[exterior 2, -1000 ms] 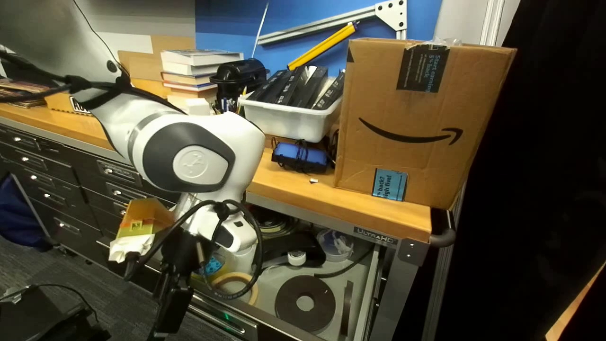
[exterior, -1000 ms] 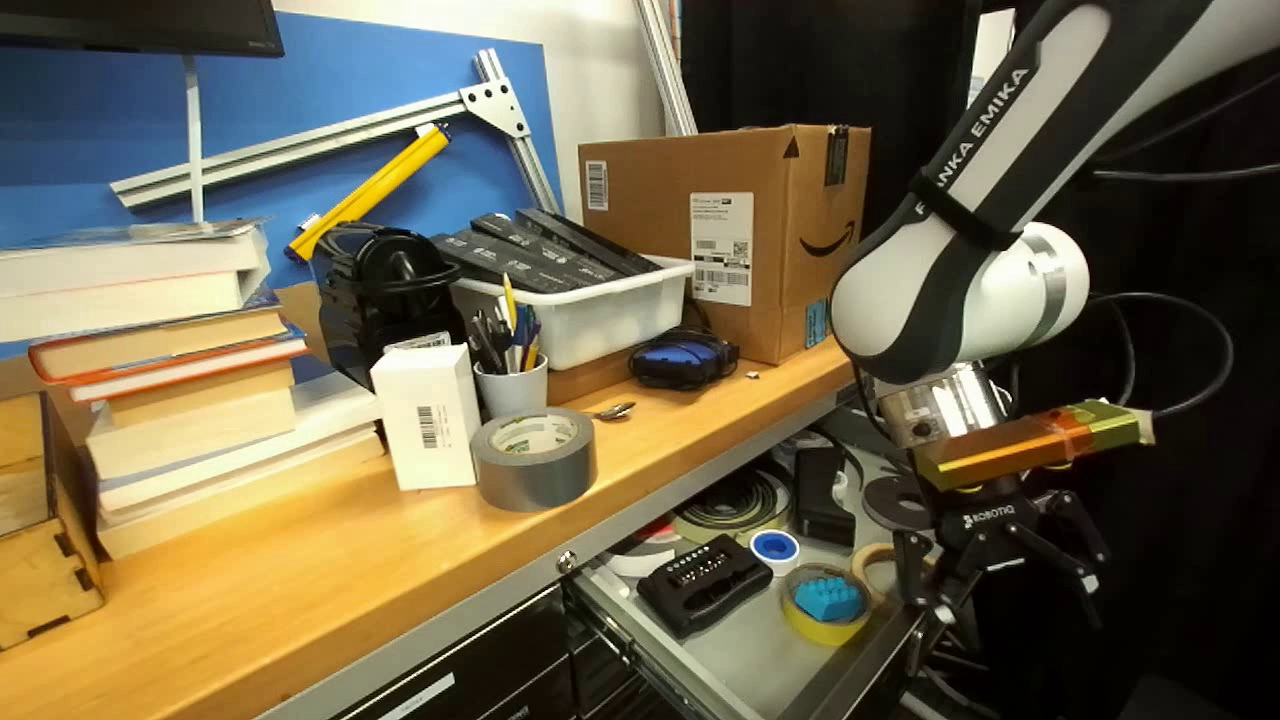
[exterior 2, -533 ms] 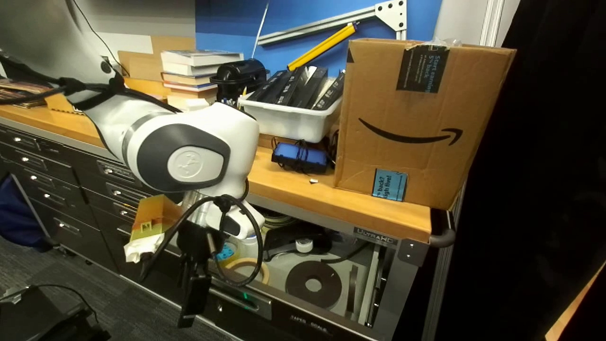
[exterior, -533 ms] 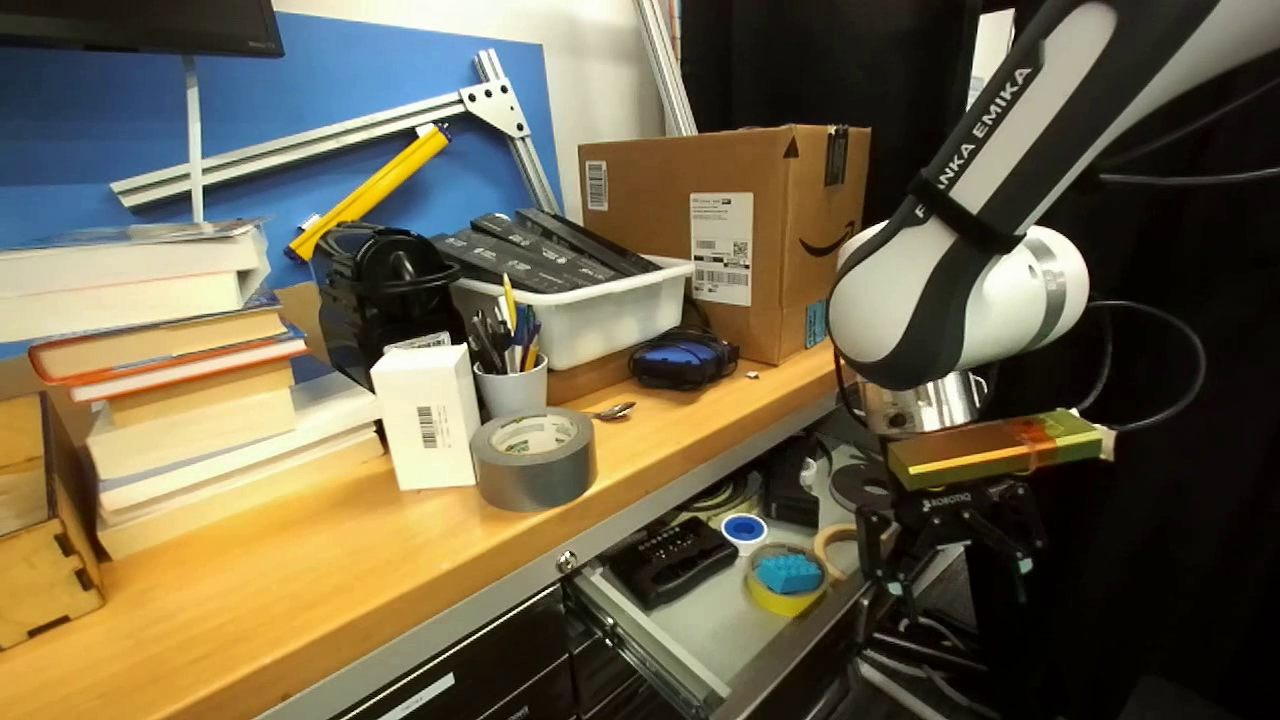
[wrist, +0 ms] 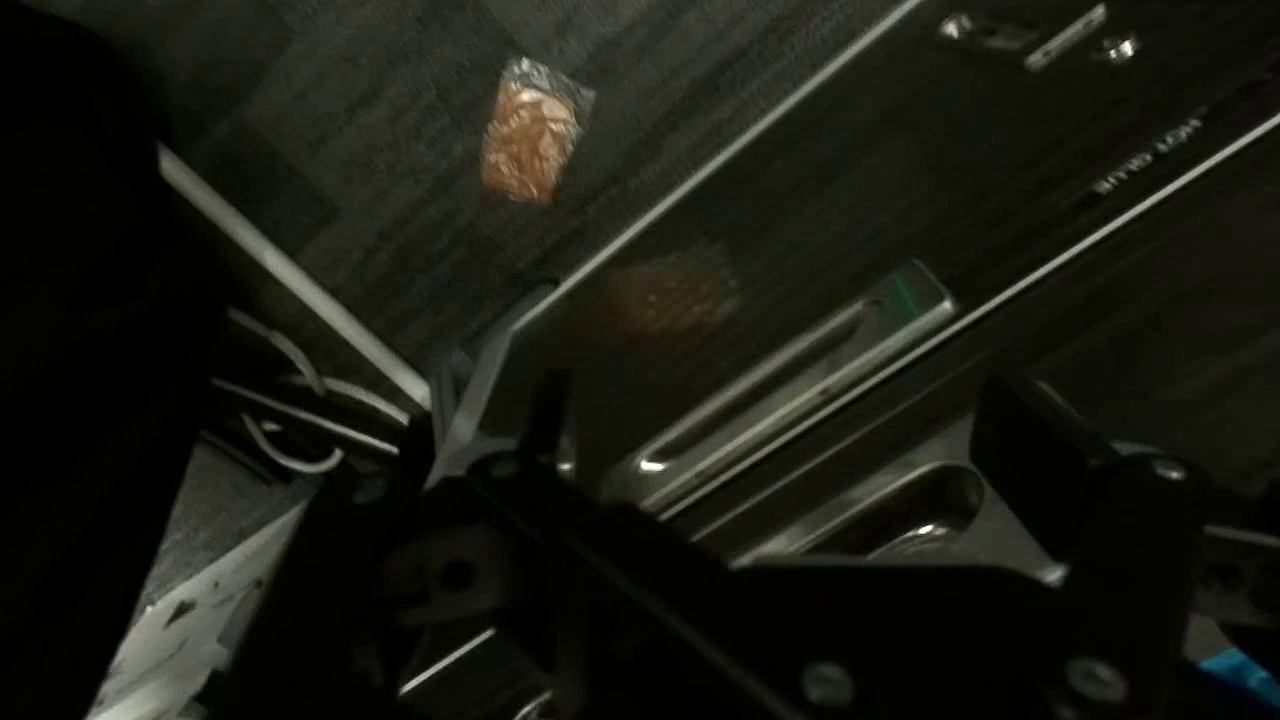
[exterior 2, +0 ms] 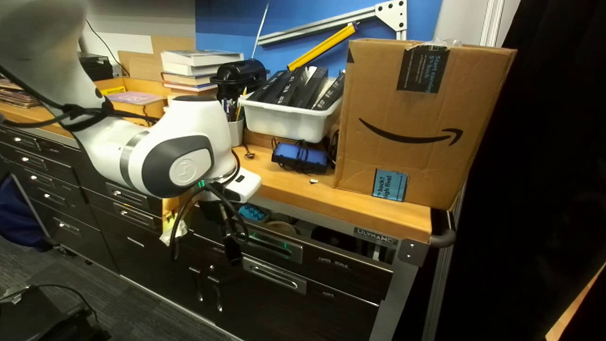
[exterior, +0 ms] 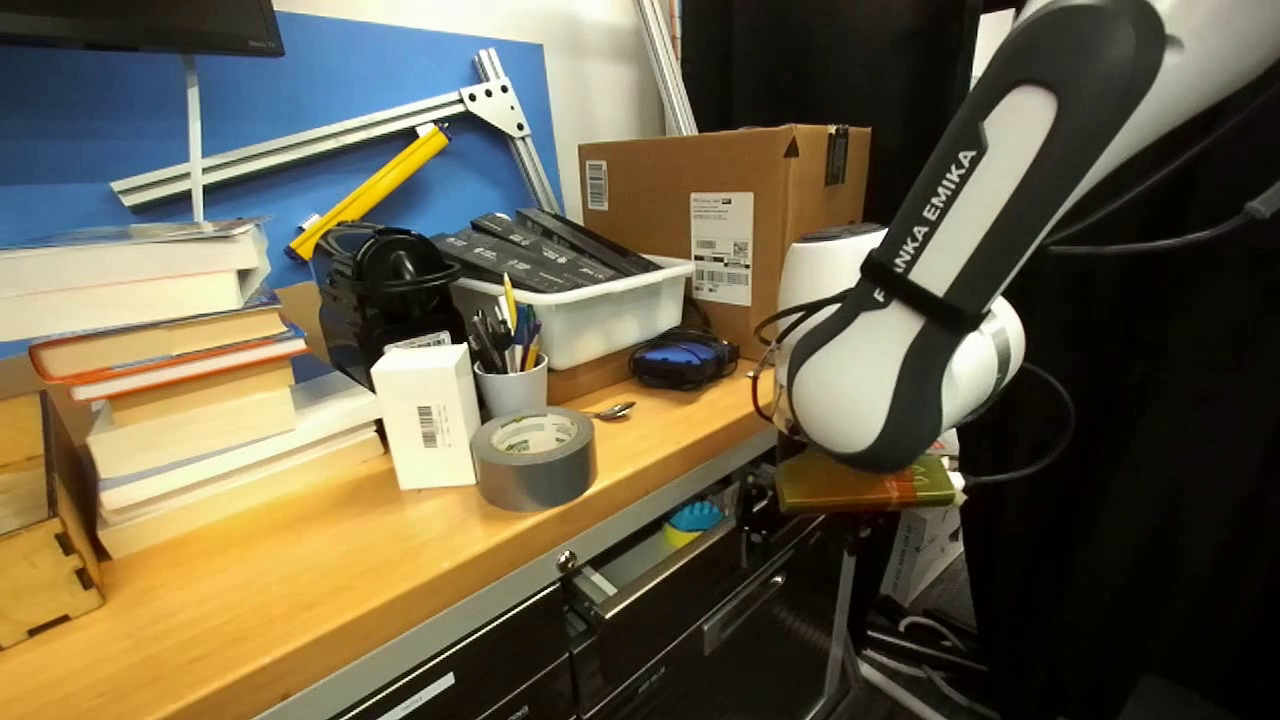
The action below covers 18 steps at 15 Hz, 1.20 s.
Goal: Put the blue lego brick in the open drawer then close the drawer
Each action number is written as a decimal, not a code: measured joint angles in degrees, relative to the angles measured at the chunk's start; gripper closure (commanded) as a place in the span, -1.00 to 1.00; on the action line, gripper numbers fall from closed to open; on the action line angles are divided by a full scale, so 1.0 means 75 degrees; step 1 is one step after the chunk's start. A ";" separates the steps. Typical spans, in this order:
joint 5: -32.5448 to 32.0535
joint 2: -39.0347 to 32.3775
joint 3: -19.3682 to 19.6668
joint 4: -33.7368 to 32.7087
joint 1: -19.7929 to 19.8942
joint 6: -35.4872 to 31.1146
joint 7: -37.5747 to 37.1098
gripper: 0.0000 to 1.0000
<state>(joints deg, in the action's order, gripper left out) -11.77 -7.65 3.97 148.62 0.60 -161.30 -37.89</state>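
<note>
The blue lego brick (exterior: 695, 516) lies in the open drawer (exterior: 668, 588), on or inside a yellow tape roll (exterior: 684, 537). The brick also shows in an exterior view (exterior 2: 252, 213), and a blue corner of it shows at the edge of the wrist view (wrist: 1245, 672). The drawer is mostly pushed in, with a narrow gap at its top. My gripper (exterior 2: 231, 246) is at the drawer's dark front, beside its metal handle (exterior 2: 279, 247). In the wrist view my gripper (wrist: 785, 425) has its fingers apart with nothing between them. Contact with the front cannot be told.
On the wooden bench stand a cardboard box (exterior: 690, 240), a white bin (exterior: 610, 320), a grey tape roll (exterior: 535, 462), a white carton (exterior: 427, 420) and a dark-blue object (exterior: 683, 360). Lower closed drawers (exterior 2: 326, 303) are below. An orange packet (wrist: 535, 135) lies on the floor.
The drawer has slid inward from wide open to a narrow gap, carrying the brick and tape rolls under the bench. My arm has moved toward the cabinet along with it.
</note>
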 measured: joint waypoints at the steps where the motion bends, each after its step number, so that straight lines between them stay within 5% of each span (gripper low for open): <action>1: -0.0552 -0.0151 0.0134 -0.0038 -0.0200 -0.0483 -0.0531 -1.00; 6: -0.2793 -0.0272 0.1252 -0.0170 -0.1085 -0.1555 -0.2690 -1.00; 10: -0.3558 0.0619 0.1747 -0.0091 -0.1239 -0.1537 -0.3364 -1.00; 13: -0.2055 0.1570 0.1267 0.0426 -0.1320 -0.1076 -0.2264 -1.00; 16: -0.0034 0.2645 0.1694 0.0788 -0.2977 0.0605 -0.0679 -1.00; 18: 0.0948 0.3149 0.1870 0.0564 -0.3541 0.1902 0.0404 -1.00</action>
<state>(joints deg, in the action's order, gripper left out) -4.66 15.97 18.00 152.85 -25.96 -147.03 -34.85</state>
